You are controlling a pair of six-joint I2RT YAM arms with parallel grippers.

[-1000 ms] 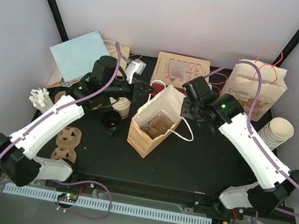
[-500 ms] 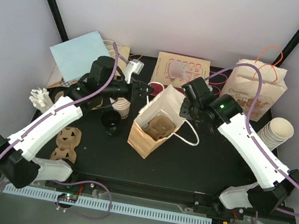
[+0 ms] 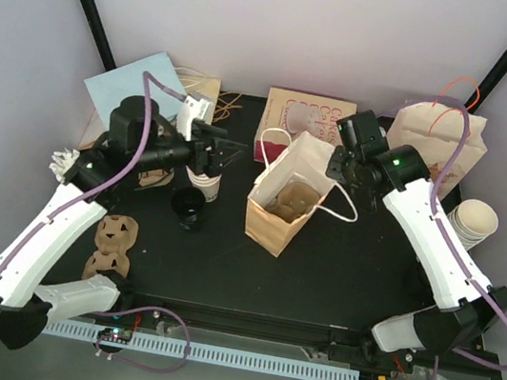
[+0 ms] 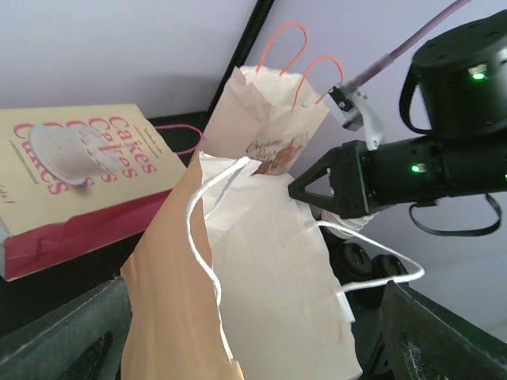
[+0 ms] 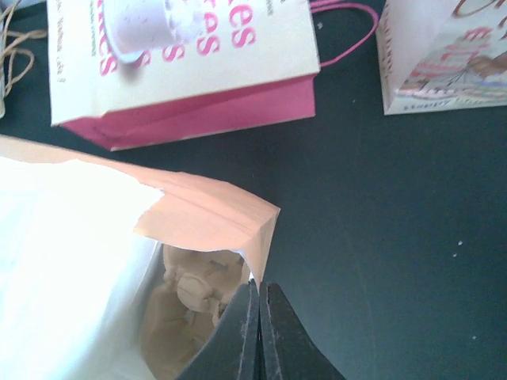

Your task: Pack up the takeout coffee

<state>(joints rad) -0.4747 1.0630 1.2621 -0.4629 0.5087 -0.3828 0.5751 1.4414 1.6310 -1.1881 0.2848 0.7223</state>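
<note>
The right gripper [image 5: 259,294] is fully closed, pinching the upper rim of the open paper bag [image 3: 269,223] at one corner. The left gripper [image 3: 228,152] has its jaws spread wide and holds nothing; it is left of the bag and apart from it. A stack of cream paper cups [image 3: 204,182] stands upright on the table [image 3: 348,263], just beside the left gripper's fingers. A black lid [image 3: 187,207] lies close by, toward the arm bases. A pulp tray [image 5: 190,297] sits inside the bag.
</note>
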